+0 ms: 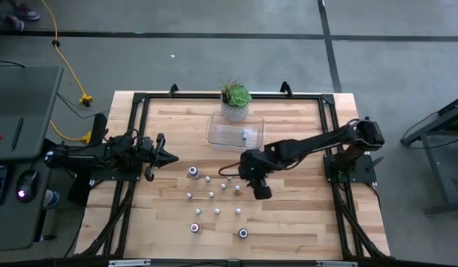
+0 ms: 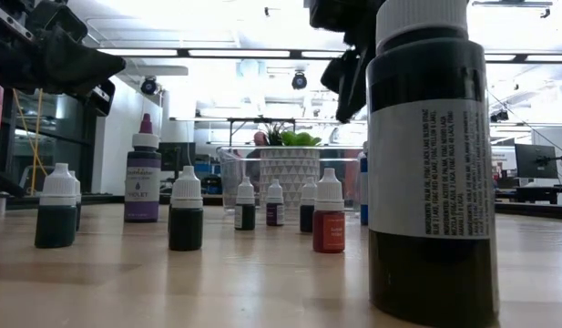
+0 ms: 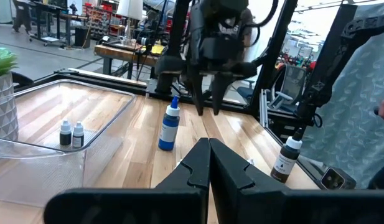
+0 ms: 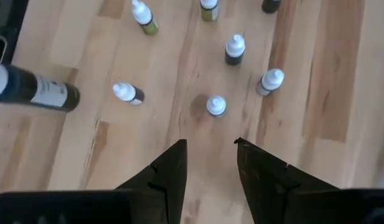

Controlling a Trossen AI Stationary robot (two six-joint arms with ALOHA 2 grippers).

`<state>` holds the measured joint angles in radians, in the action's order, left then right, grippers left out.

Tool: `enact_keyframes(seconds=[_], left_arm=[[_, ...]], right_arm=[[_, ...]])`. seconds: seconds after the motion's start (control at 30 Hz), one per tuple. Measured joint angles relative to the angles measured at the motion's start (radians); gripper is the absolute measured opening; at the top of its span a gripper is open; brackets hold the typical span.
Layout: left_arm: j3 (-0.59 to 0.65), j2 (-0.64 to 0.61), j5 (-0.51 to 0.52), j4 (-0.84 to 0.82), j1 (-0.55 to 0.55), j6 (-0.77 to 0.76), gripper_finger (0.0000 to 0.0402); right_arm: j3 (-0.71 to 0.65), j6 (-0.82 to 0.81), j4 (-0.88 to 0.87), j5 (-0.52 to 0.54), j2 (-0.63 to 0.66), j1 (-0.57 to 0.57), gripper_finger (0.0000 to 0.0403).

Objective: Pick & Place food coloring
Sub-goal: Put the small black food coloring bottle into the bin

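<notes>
Several small food coloring bottles [image 1: 211, 195] with white caps stand upright on their bases across the middle of the wooden table. Larger ones among them are a violet one [image 2: 142, 173], a blue one [image 3: 170, 127] and a dark one [image 2: 431, 164] near the front edge. Two small bottles [image 3: 71, 134] stand inside the clear tray [image 1: 214, 132]. My right gripper [image 4: 210, 146] hangs open above the scattered bottles and slants down, with nothing between its fingers. A white-capped bottle [image 4: 216, 106] stands just beyond its tips. My left gripper [image 1: 168, 156] waits shut at the table's left side.
A potted green plant [image 1: 234, 100] stands at the far edge, right behind the tray. A black frame [image 1: 139, 100] runs around the tabletop. Bare wood lies to the right of the bottles and along the near edge. A curtain hangs beyond the table.
</notes>
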<state>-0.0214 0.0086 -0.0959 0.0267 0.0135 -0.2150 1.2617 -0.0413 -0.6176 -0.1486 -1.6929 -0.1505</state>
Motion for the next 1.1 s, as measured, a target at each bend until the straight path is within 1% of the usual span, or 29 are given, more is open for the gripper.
enact_keyframes(seconds=[0.23, 0.4, 0.5, 0.67, 0.77, 0.93, 1.1], left_arm=[[0.000, 0.000, 0.000, 0.000, 0.000, 0.000, 0.0000], [0.000, 0.000, 0.000, 0.000, 0.000, 0.000, 0.0000], [0.000, 0.000, 0.000, 0.000, 0.000, 0.000, 0.0000], [0.000, 0.000, 0.000, 0.000, 0.000, 0.000, 0.0000], [0.000, 0.000, 0.000, 0.000, 0.000, 0.000, 0.0000], [0.000, 0.000, 0.000, 0.000, 0.000, 0.000, 0.0000], [0.000, 0.000, 0.000, 0.000, 0.000, 0.000, 0.0000]], right_arm=[[0.000, -0.097, 0.015, -0.001, -0.042, -0.010, 0.0131], [0.000, -0.096, 0.051, -0.021, -0.081, -0.010, 0.0133], [0.000, -0.093, 0.090, -0.025, -0.109, -0.010, 0.0145], [0.000, -0.090, 0.131, -0.023, -0.159, -0.010, 0.0182], [0.000, -0.090, 0.158, -0.017, -0.184, -0.010, 0.0198], [0.000, -0.063, 0.178, 0.045, -0.216, -0.010, 0.0204], [0.000, -0.040, 0.189, 0.051, -0.220, -0.010, 0.0204]])
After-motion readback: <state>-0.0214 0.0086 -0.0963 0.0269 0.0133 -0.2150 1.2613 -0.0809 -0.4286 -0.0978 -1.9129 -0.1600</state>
